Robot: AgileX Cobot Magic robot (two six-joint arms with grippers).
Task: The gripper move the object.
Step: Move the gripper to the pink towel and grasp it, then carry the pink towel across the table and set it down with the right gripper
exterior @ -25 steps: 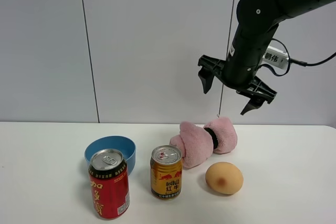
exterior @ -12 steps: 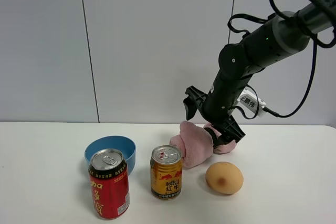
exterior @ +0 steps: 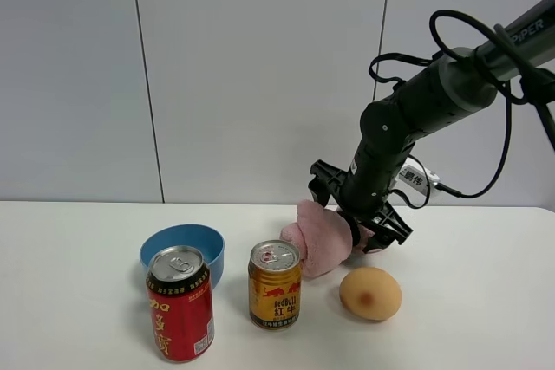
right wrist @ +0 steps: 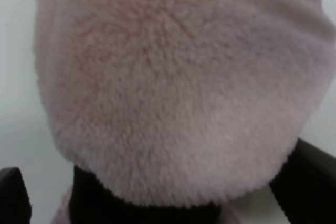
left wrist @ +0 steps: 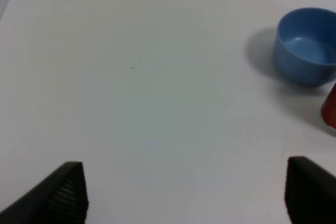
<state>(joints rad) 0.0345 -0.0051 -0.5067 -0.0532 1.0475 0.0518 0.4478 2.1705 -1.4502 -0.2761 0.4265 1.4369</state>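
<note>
The pink fluffy rolled towel [exterior: 319, 236] lies on the white table [exterior: 78, 257], behind the gold can and the egg-shaped ball. My right gripper [exterior: 357, 218] is down over its middle, at the black band, with one black prong on each side. In the right wrist view the towel [right wrist: 173, 87] fills the picture. The fingertips [right wrist: 11, 195] sit wide apart at either side of it, and the jaws stand open around it. My left gripper [left wrist: 184, 192] is open and empty above bare table. It is out of the exterior high view.
A gold can [exterior: 275, 285] and an orange-tan egg-shaped ball [exterior: 370, 293] stand just in front of the towel. A red can [exterior: 180, 305] and a blue bowl [exterior: 182, 249] are to the left. The bowl [left wrist: 307, 45] also shows in the left wrist view.
My right gripper has come down from high above the towel onto its banded middle. The towel's right half is now covered by the gripper. The cans, bowl and ball have not moved.
</note>
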